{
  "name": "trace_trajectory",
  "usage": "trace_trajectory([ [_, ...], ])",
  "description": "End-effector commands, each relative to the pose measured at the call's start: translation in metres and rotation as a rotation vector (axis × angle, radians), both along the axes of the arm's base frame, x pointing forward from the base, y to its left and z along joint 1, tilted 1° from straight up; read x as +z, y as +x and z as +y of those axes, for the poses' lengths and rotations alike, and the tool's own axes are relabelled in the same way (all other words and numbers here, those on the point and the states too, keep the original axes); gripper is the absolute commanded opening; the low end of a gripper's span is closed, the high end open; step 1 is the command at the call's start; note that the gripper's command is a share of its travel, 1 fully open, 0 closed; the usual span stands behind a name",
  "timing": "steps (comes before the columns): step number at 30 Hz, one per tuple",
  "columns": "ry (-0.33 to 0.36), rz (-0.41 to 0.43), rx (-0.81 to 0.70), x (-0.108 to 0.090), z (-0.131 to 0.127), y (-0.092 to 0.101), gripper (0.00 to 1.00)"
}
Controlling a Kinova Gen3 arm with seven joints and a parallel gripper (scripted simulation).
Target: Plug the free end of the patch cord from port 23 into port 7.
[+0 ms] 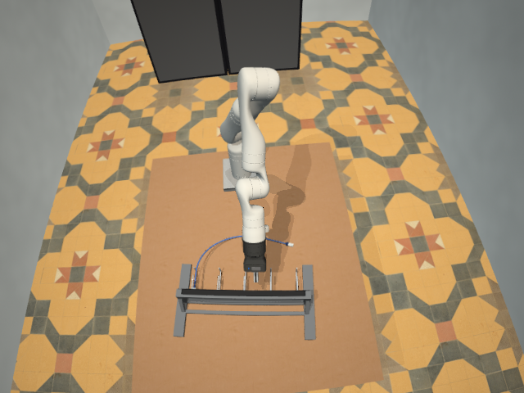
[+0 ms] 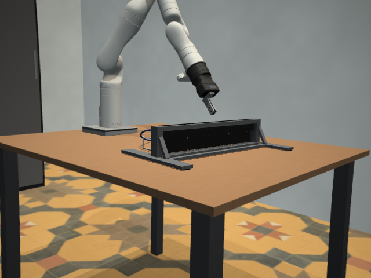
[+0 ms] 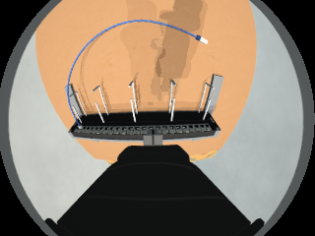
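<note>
The blue patch cord (image 1: 207, 250) (image 2: 141, 134) (image 3: 140, 21) runs from the jack row's end at image left in the wrist view and arcs out over the table on the robot's side of the rack. Its free plug (image 1: 287, 244) (image 3: 200, 39), clear with a blue boot, appears to lie on the table, apart from the gripper. The rack (image 1: 307, 277) (image 2: 206, 123) (image 3: 217, 90) stands upright, its jack side toward the robot base. My gripper (image 1: 255, 281) (image 2: 213, 113) (image 3: 153, 135) is shut and empty, above the rack's middle. Port numbers are unreadable; the plug's latch side cannot be told.
Several thin pale wire guides (image 1: 219, 277) (image 3: 133, 100) stick out from the rack's jack side toward the robot. The rack's long feet (image 1: 179, 323) (image 2: 155, 158) rest on the brown table (image 1: 254, 359) (image 2: 239, 176). The arm's base stands behind the cord.
</note>
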State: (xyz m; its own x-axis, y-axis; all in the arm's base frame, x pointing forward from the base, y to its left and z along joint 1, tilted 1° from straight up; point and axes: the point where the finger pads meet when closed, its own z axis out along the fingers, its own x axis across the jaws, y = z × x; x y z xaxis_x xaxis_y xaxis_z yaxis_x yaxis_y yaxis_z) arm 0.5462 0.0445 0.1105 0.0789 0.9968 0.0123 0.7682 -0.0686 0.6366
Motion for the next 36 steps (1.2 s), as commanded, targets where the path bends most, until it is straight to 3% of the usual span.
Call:
trace_trajectory([
  [1, 0.003, -0.001, -0.003, 0.003, 0.001, -0.002, 0.0],
  [9, -0.001, 0.002, -0.002, 0.011, 0.0, -0.01, 0.0],
  [23, 0.0, 0.003, -0.001, 0.057, 0.002, -0.049, 0.0],
  [36, 0.001, 0.004, -0.001, 0.085, 0.004, -0.072, 0.0],
])
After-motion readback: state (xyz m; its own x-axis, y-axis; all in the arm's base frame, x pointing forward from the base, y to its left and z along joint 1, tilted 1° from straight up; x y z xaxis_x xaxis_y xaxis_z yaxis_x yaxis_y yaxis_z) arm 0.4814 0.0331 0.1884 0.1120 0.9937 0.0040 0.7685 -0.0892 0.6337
